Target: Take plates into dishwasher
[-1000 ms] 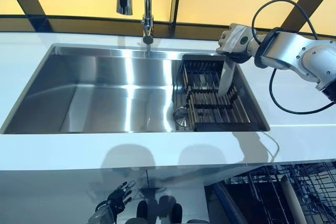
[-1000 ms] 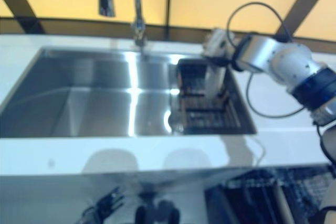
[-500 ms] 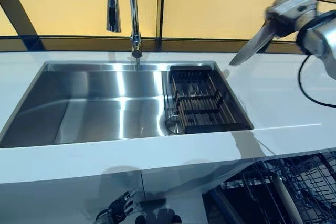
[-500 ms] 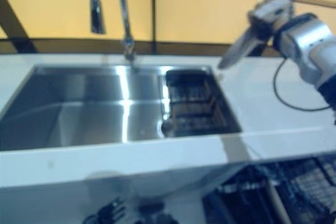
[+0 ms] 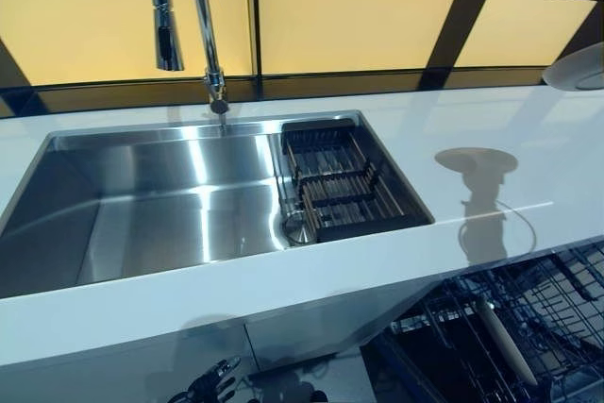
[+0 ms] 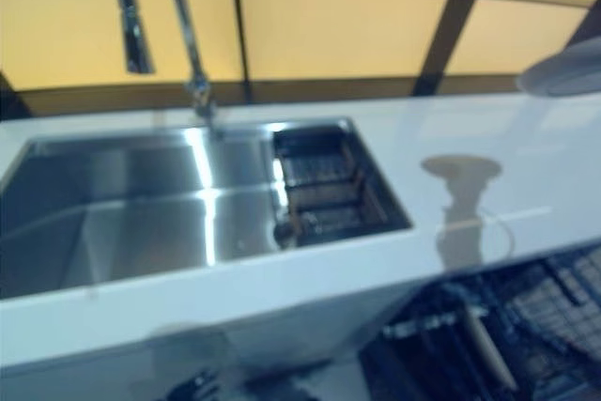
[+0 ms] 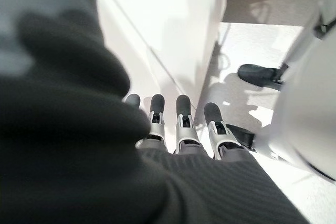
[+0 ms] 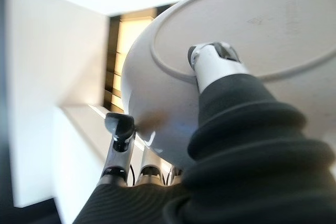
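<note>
While the sink [image 5: 179,205] stands bare and the dark drying rack [image 5: 344,186] at its right end holds no dishes, a white plate [image 8: 247,40] rides in the robot's right hand [image 8: 210,66], thumb pressed on its underside and fingers [image 8: 119,127] curled round the rim from the other face. From the head cameras only the plate's edge shows, high at the far right above the white bench [image 5: 491,176], clear of everything on it. That raised, pinched carry looks meant to keep the plate away from the bench edge on its way to the open dishwasher rack [image 5: 528,327] below at the right. The left hand [image 7: 181,119] hangs low beside the cabinet front, fingers straight and empty, seemingly kept out of the way.
</note>
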Available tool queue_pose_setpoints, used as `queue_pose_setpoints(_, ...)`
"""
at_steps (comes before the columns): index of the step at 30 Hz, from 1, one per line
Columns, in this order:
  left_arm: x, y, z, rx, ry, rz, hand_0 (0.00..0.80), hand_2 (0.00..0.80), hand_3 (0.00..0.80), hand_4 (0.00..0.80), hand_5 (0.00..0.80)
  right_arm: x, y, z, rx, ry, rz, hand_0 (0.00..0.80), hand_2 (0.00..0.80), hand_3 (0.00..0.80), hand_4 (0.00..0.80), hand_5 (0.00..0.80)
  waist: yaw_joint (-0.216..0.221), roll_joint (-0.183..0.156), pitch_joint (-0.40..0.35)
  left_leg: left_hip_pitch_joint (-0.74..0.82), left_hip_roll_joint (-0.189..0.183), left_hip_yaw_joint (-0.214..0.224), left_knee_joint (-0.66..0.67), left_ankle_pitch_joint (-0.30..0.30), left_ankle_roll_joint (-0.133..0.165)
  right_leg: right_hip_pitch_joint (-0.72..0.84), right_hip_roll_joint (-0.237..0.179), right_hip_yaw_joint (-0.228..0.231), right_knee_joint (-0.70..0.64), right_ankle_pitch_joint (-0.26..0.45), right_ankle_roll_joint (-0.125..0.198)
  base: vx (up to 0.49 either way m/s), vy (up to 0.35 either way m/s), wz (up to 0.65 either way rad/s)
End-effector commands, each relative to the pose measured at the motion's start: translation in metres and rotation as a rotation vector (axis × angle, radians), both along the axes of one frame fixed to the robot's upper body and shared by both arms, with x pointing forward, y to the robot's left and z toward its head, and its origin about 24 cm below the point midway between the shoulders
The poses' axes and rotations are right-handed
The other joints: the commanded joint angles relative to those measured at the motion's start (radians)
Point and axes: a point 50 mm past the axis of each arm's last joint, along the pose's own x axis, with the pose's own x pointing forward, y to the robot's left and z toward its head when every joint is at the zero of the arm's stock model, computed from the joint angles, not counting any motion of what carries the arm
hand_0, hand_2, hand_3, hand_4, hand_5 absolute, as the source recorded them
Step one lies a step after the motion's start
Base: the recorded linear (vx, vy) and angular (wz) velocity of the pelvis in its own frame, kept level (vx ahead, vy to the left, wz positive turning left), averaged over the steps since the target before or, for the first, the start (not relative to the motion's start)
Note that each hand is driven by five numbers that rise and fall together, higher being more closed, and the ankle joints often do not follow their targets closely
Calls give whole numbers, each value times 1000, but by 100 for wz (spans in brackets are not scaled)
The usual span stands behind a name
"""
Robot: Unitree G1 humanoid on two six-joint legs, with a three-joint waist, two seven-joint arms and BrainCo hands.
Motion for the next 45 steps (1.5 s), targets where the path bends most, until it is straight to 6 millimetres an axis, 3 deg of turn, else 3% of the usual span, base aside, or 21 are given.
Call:
queue_pose_setpoints(1, 7, 15, 5, 50, -14, -65, 0, 0, 0, 0, 0, -31, -24, 22, 40, -159, -86, 800, 800, 800, 800, 800, -3, -49, -4, 38, 12, -32, -2, -40, -20, 21, -17, -1, 2, 22, 86, -6, 0, -6)
queue_pose_setpoints(13, 3, 19, 5, 59, -11, -64, 0, 0, 0, 0, 0, -67, -63, -13, 295, -233, -183, 800, 800, 800, 800, 800, -45, -52, 12, 40, 22, 10, -2, -38, -20, 6, -11, 23, 2, 36, 86, -11, -4, -8)
queue_pose_setpoints(18, 5, 20, 4, 65, -6, -57, 0, 0, 0, 0, 0, -77, -71, -32, 383, -210, -179, 800, 800, 800, 800, 800, -71, -55, 19, 44, 27, 30, -2, -40, -19, -2, -7, 41, 2, 44, 87, 1, -11, -11)
queue_pose_setpoints(34, 8, 20, 5, 79, -26, -61, 0, 0, 0, 0, 0, -87, -75, -86, 562, -161, -148, 800, 800, 800, 800, 800, -100, -50, 59, 39, 33, 57, -2, -43, -17, -25, -7, 58, 2, 58, 90, -19, -4, -6)
queue_pose_setpoints(45, 12, 22, 7, 85, -36, -54, 0, 0, 0, 0, 0, -78, -60, -116, 647, 18, -75, 800, 800, 800, 800, 800, -111, -51, 74, 36, 35, 64, -2, -43, -17, -32, -9, 59, 2, 63, 89, 0, -2, -1)
